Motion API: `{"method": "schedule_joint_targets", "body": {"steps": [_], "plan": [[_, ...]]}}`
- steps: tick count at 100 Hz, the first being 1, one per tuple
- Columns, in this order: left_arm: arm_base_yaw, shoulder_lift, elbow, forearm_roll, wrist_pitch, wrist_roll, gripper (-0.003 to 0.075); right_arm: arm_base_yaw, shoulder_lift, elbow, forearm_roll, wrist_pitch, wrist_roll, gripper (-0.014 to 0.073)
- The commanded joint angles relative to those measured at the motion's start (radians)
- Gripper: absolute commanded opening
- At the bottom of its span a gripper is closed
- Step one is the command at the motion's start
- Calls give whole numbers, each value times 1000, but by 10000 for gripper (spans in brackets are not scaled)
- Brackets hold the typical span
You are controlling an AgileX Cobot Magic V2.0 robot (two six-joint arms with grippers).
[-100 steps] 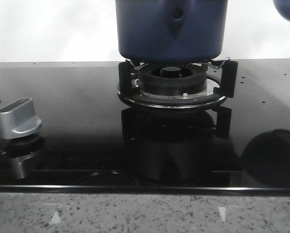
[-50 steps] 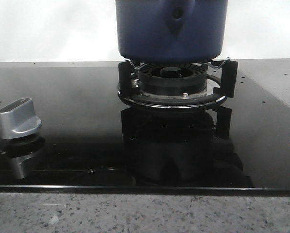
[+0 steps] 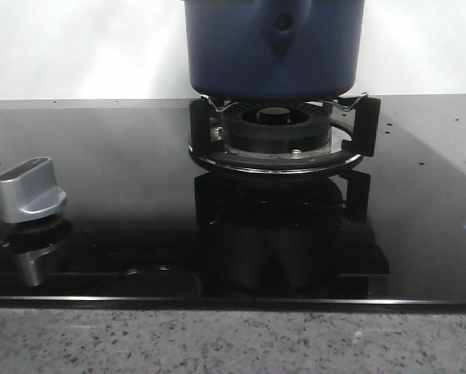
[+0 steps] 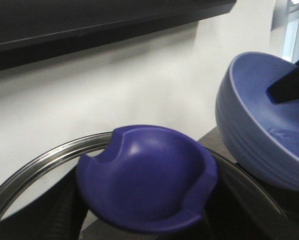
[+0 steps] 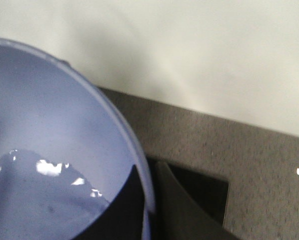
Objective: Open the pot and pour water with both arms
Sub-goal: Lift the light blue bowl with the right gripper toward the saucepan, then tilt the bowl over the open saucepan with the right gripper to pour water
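Nearest in the front view runs a speckled grey desk edge, and on it lies a glossy black stove top. A silver knob stands at its left, mirrored in the glass. Further back, near the middle, a black burner sits inside a pot stand with upright prongs. The pot, dark blue with a pointed handle bracket and round rivet facing the camera, rests on that stand directly over the burner, its top cut off by the frame. A white wall lies behind.

From the left wrist, a dark blue knob sits on a metal-rimmed lid; the left hand's fingers are not clearly visible, so I cannot tell how it is set. Beside it a lighter blue bowl tilts. From the right wrist, that bowl holds water, a dark finger just outside its rim; the right hand's grip cannot be told.
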Motion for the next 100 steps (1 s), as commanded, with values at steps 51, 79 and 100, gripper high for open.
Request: {"method": "schedule_joint_targets", "body": {"steps": [51, 79, 100], "plan": [[18, -55, -40, -93, 34, -20, 368, 11, -214, 516, -238, -933, -6, -46], [18, -55, -40, -93, 46, -20, 368, 5, -210, 568, -240, -1112, -60, -46], [18, -55, -40, -93, 48, -20, 368, -33, -206, 569, -240, -1191, -62, -46]]}}
